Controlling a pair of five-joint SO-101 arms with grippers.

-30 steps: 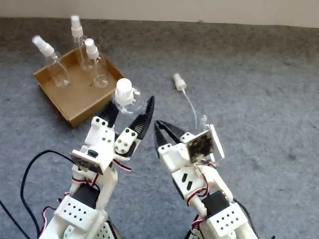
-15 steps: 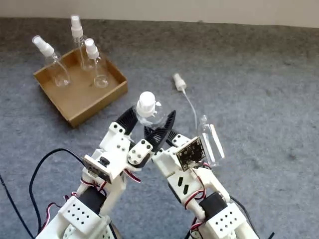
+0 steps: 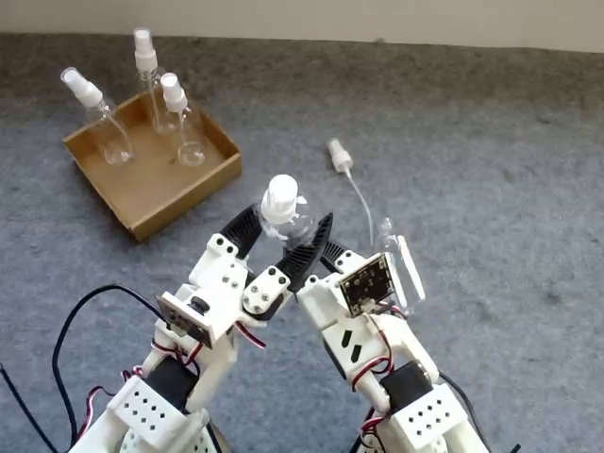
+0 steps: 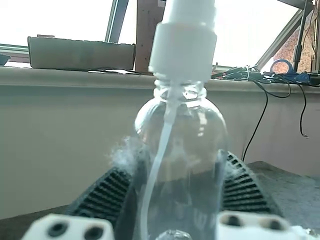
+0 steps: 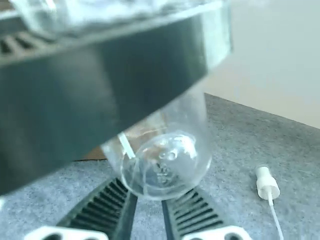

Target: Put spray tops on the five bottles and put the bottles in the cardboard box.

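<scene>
three capped bottles (image 3: pixel 179 127) stand in one cardboard box (image 3: pixel 142 209), left gripper (image 3: pixel 286 225) clamps a fourth bottle (image 4: pixel 180 165), right gripper (image 5: pixel 148 215) i cannot tell, one bare bottle (image 3: pixel 403 272) and one spray top (image 3: pixel 339 156) lie on grey carpet (image 3: pixel 491 170) below a pale wall (image 3: pixel 283 14).

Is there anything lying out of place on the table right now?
Yes. A loose spray top lies on the carpet, its tube trailing toward an uncapped bottle lying on its side.

I read a clear bottle (image 3: pixel 293 229) with a white spray top (image 3: pixel 279 193) between the left gripper's (image 3: pixel 288 220) black ribbed fingers (image 3: pixel 241 229). Beyond that gripper are a plain brown cardboard box (image 3: pixel 184 209), a white loose top (image 3: pixel 339 156) and mottled grey carpet (image 3: pixel 491 189).
</scene>
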